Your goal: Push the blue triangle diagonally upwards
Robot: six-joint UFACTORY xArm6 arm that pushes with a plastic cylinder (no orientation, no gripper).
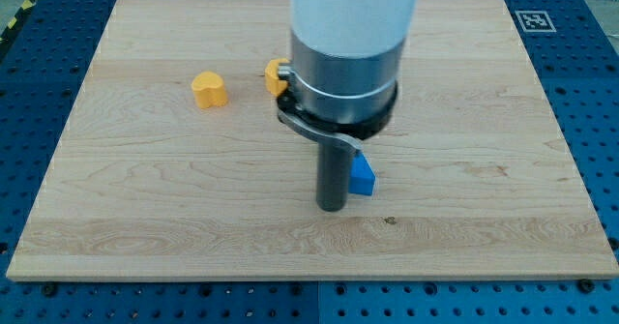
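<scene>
Blue triangle (363, 177): you will find it a little below the board's middle, just at 3 o'clock of my tip, partly hidden by the rod.
My tip (334, 207): it rests on the table (464, 121) touching, or all but touching, the triangle's left face; the overlap hides the exact contact.
Pincer: there is none on this arm, only the straight rod, so nothing is spread or pinching.
Step in hand: you want the triangle sent diagonally upwards; from this side that reads as toward 1 or 2 o'clock.
How to do it well: bring the tip slightly lower, to the block's 7 or 8 o'clock, and push through its centre; an off-centre push on a slanted face would likely spin it or let it slip aside.
Materials: the table is pale wood with visible grain; the triangle looks like smooth matt plastic with crisp edges.
Other blocks: an orange heart-like block (209, 89) sits at 10 o'clock, well apart; a second orange block (275, 75) is half hidden behind the arm's housing.
</scene>
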